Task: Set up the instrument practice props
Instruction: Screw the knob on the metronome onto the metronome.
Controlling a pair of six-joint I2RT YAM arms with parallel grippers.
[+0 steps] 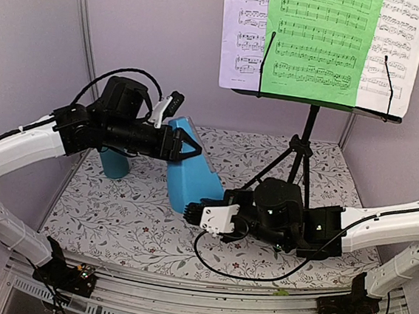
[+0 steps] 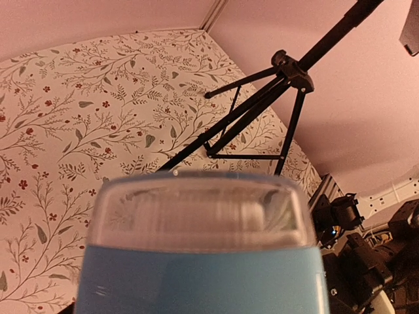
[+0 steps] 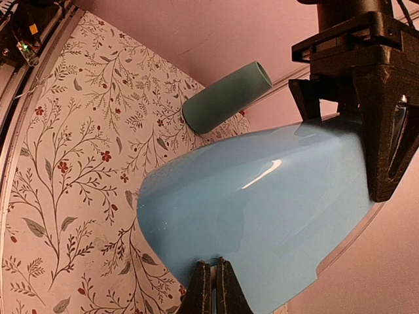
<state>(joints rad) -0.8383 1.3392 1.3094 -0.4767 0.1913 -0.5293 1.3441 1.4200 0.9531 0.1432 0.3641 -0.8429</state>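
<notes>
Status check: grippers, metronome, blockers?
Left gripper clamped on metronome top. Right gripper shut, tips at its base. Music stand up, pages on. Teal cup behind, apart.

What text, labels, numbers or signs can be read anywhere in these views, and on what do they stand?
No word or number is legible in any view.
white sheet-music pages: printed staves of notes only; any fine print is too small to read.
green page: notes only, no readable words.
blue metronome: no label shows; its clear window is blurred in the left wrist view.
teal cup: plain, no marking.
</notes>
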